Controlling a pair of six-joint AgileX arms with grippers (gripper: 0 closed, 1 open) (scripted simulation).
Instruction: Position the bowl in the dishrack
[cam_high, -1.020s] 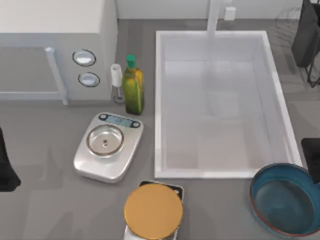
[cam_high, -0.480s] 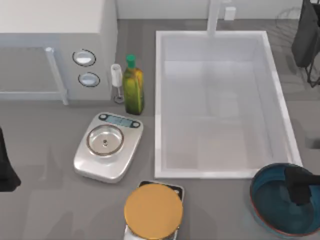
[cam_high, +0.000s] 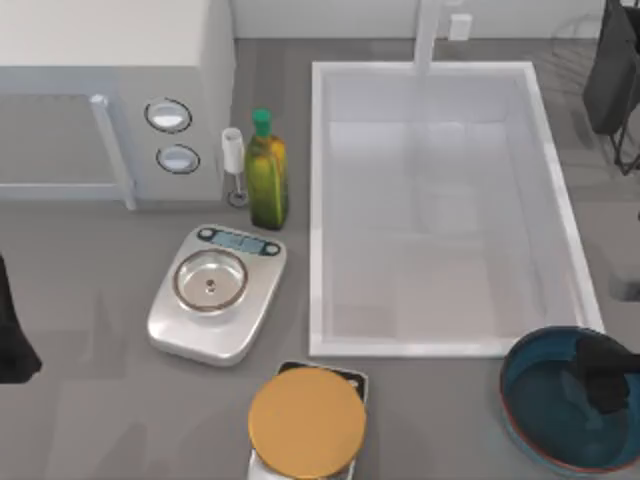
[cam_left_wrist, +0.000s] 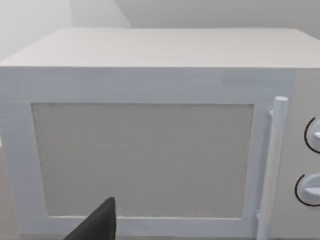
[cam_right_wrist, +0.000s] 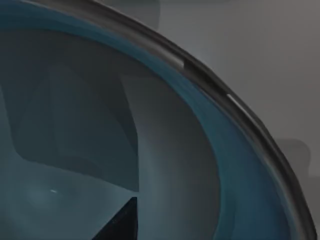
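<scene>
The bowl (cam_high: 545, 405), wide and teal-blue inside with a reddish-brown rim, rests on the counter at the front right, just in front of the sink's corner. My right gripper (cam_high: 602, 378) hangs over the bowl's right half, reaching in past the rim. The right wrist view looks closely into the bowl (cam_right_wrist: 165, 150), with its dark rim curving across. The dishrack (cam_high: 577, 30), thin dark curved wires, sits at the far back right corner, partly cut off. My left arm (cam_high: 12, 335) stays parked at the left edge.
A big white sink basin (cam_high: 320, 210) lies between the bowl and the dishrack. A white microwave (cam_high: 110, 90) stands back left, with a green bottle (cam_high: 266, 180) beside it. A steel scale (cam_high: 212, 292) and a golden disc (cam_high: 306, 422) sit in front.
My right gripper came in from the right edge and now sits over the bowl's right half; in the last half second it barely shifted. The bowl and left arm stayed put.
</scene>
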